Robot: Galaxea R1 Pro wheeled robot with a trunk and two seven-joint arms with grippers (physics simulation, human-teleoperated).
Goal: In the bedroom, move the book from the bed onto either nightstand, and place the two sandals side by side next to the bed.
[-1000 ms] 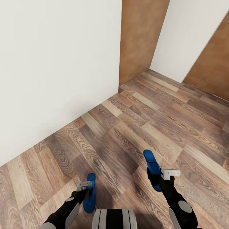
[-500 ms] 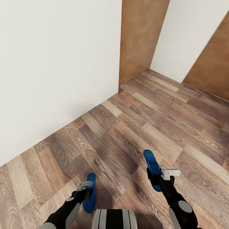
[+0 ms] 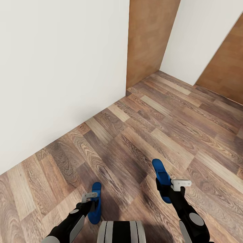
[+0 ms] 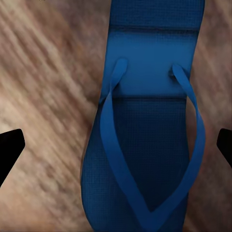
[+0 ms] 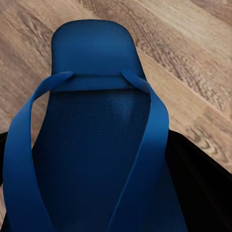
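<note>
1. While the robot faces a corner of white wall (image 3: 60, 74) and brown panels (image 3: 148, 37), the right arm carries one of the bright blue sandals above the wood-plank floor (image 3: 141, 135).
2. Seen from the head, the left gripper (image 3: 90, 197) has the left sandal (image 3: 95, 204) below its fingers, the sole pointing forward and lying on the planks near the robot's base (image 3: 121, 232).
3. From the left wrist, that sandal (image 4: 145, 135) lies strap-side up between two dark fingertips (image 4: 9, 150) that stand apart at either edge of the picture; they do not press on the sole.
4. From the head, the right gripper (image 3: 172, 187) has the right sandal (image 3: 162, 180) at its fingers, its rounded end pointing away from the robot.
5. From the right wrist, this sandal (image 5: 92, 145) sits very close to the camera, straps up, with dark gripper parts (image 5: 198, 183) beside it; the grip is hidden, so how tightly it closes I cannot tell.
6. Both sandals are well apart from each other, one on each side of the trunk.
</note>
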